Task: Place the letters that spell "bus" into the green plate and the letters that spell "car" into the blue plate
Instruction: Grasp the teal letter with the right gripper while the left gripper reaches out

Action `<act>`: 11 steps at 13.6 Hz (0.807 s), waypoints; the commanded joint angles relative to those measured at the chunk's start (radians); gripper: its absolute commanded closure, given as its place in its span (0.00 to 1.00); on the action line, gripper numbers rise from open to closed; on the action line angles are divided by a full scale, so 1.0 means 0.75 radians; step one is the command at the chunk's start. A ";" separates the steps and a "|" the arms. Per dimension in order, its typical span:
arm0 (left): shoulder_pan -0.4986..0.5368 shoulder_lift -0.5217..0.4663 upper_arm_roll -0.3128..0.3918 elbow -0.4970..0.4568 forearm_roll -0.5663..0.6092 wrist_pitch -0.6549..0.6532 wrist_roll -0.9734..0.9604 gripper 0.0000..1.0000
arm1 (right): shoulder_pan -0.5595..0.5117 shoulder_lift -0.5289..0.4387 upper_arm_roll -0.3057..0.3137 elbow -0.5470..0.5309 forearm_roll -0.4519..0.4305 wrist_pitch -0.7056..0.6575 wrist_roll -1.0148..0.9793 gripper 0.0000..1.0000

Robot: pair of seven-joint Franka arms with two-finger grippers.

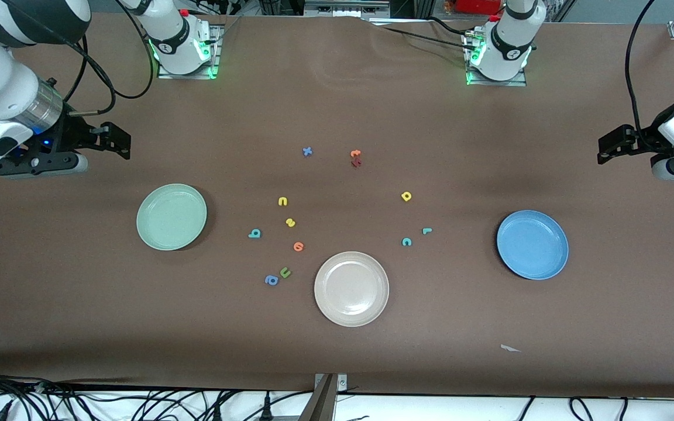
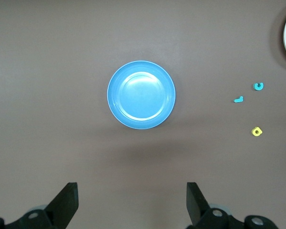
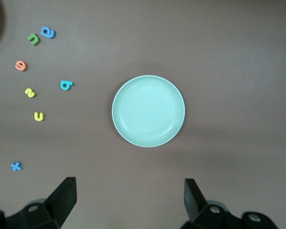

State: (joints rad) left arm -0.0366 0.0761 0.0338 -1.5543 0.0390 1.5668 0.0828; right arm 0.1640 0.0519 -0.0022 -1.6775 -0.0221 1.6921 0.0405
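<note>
Two arms: we saw both waiting at the ends of the surface [image 1: 337, 362], neither holding anything.
Left tool [image 2: 132, 202]: we found it up in the air near the blue plate [image 1: 532, 244], fingers spread wide, nothing between them.
Right tool [image 3: 130, 200]: we found it raised near the green plate [image 1: 171, 217], fingers likewise spread and empty.
Green plate: it lay bare toward the right arm's end.
Blue plate: it lay bare toward the left arm's end.
"bus" letters: we counted the teal "b" [image 1: 254, 234], yellow "u" [image 1: 282, 201] and yellow "s" [image 1: 291, 222] loose on the surface between the green plate and the cream-white plate [image 1: 351, 288].
"car" letters: the teal "c" [image 1: 406, 241], teal "r" [image 1: 426, 231] and yellow "a" [image 1: 406, 196] lay loose between the cream-white plate and the blue plate.
Other letters: we noted an orange letter [image 1: 298, 246], an olive-green "u" [image 1: 285, 272] just beside a blue "a" [image 1: 271, 280], and a blue "x" [image 1: 307, 151].
</note>
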 commanded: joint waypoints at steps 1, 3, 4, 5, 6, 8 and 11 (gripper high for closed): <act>0.000 -0.016 -0.002 -0.022 -0.003 0.018 0.000 0.00 | 0.073 0.057 0.003 0.048 -0.038 -0.002 0.011 0.00; 0.000 -0.014 -0.002 -0.022 -0.003 0.020 0.000 0.00 | 0.100 0.110 0.005 0.046 -0.073 -0.006 0.013 0.00; 0.000 -0.013 -0.002 -0.022 -0.003 0.020 0.000 0.00 | 0.135 0.159 0.005 0.046 -0.073 0.010 0.016 0.00; 0.000 -0.011 -0.002 -0.024 -0.003 0.026 0.000 0.00 | 0.176 0.217 0.005 0.052 -0.075 0.051 0.030 0.00; 0.000 -0.011 -0.002 -0.024 -0.003 0.036 0.000 0.00 | 0.204 0.274 0.005 0.054 -0.073 0.114 0.093 0.00; -0.019 0.011 -0.004 -0.024 -0.003 0.042 -0.065 0.00 | 0.241 0.335 0.005 0.044 -0.057 0.182 0.268 0.00; -0.043 0.084 -0.094 -0.026 -0.005 0.122 -0.239 0.00 | 0.331 0.474 0.005 0.046 -0.061 0.306 0.532 0.00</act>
State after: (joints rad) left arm -0.0507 0.0985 -0.0023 -1.5725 0.0389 1.6173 -0.0152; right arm 0.3794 0.3437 0.0048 -1.6709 -0.0545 1.8730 0.3148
